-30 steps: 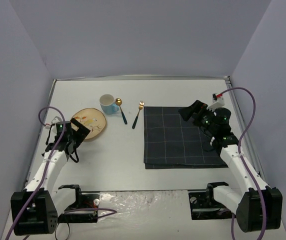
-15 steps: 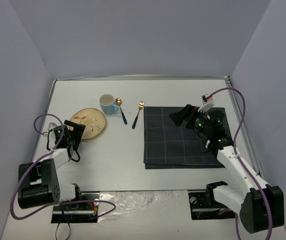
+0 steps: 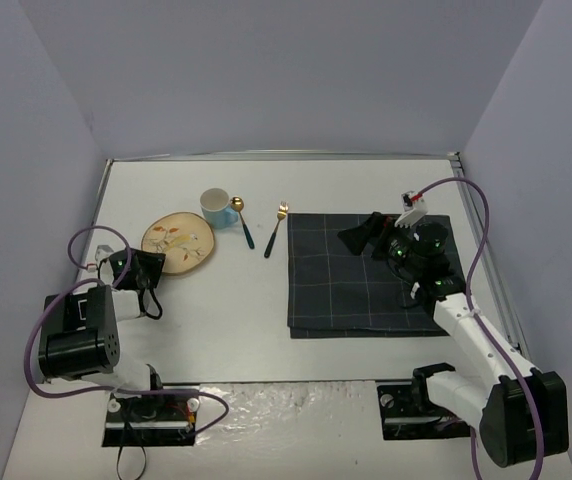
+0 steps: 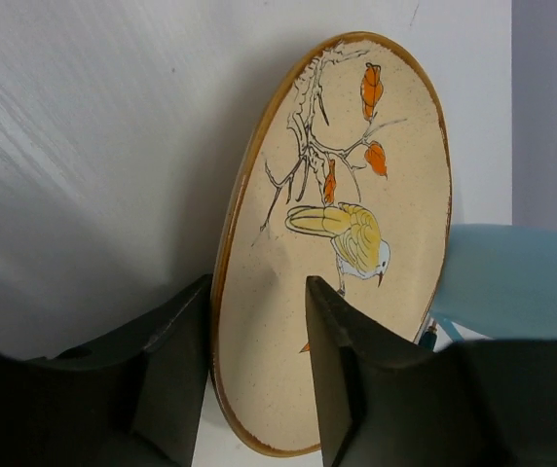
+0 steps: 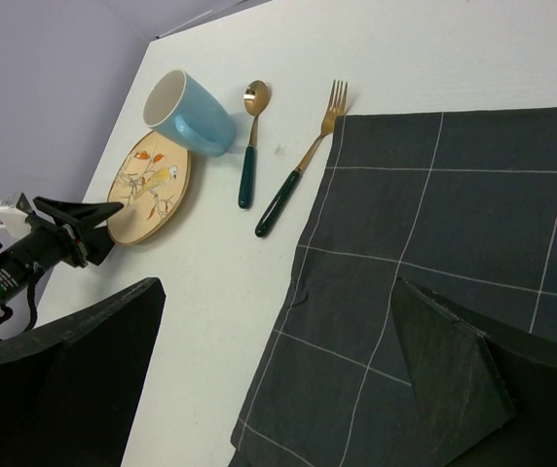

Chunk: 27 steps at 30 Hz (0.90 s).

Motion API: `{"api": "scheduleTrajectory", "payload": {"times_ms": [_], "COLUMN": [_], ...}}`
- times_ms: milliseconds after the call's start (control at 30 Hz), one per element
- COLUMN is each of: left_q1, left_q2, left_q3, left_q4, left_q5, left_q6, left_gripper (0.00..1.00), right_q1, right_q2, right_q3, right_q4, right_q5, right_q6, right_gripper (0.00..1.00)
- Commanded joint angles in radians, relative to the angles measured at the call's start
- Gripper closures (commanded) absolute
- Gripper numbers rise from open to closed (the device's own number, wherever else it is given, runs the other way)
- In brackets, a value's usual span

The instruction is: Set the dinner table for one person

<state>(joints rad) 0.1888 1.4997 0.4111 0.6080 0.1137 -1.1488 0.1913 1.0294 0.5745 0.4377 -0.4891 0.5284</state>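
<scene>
White dinner table (image 3: pixel 246 320) with navy placemat (image 3: pixel 346 285), enclosed by 3 lilac walls (image 3: pixel 286 80).

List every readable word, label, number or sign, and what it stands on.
None can be read.
The round beige ceramic plate shows only a painted yellow bird and branch, no lettering.
The light blue mug looks plain.
The small white tag on the right arm is too small to read.

We find the plate (image 3: pixel 178 242) on the worktop's (image 3: pixel 236 310) left, the mug (image 3: pixel 216 208) just beyond it, spoon (image 3: pixel 242 222) then fork (image 3: pixel 275 229) to the right, the placemat (image 3: pixel 356 285) farther right.
</scene>
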Motion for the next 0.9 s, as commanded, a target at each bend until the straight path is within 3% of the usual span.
{"api": "scheduleTrajectory", "payload": {"times_ms": [0, 133, 267, 500, 700, 867], "left_q1": [0.006, 0.006, 0.015, 0.026, 0.023, -0.012], "left_q2": [0.029, -0.022, -0.133, -0.470, -0.512, -0.553], "left_q3": [-0.032, -0.044, -0.051, 0.006, 0.032, 0.074], "left_q4": [-0.025, -0.044, -0.102, -0.355, -0.373, -0.440], "left_q5": [-0.033, -0.039, -0.044, -0.030, 0.081, 0.138], "left_q6": [-0.006, -0.014, -0.016, 0.028, -0.006, 0.060], "left_gripper": [0.71, 1.00, 1.00, 1.00, 1.00, 1.00], "right_q1": [0.006, 0.006, 0.006, 0.009, 0.020, 0.025], "right_q2": [-0.002, 0.000, -0.008, 0.008, 0.028, 0.031], "right_q3": [0.001, 0.002, 0.004, 0.037, 0.077, 0.096], "right_q4": [0.095, 0.091, 0.081, 0.070, 0.048, 0.027], "right_q5": [-0.033, -0.039, -0.040, -0.064, -0.081, -0.079], "right_q6": [-0.015, -0.018, -0.021, -0.015, -0.006, -0.011], "right_gripper": [0.01, 0.01, 0.02, 0.02, 0.03, 0.03]}}
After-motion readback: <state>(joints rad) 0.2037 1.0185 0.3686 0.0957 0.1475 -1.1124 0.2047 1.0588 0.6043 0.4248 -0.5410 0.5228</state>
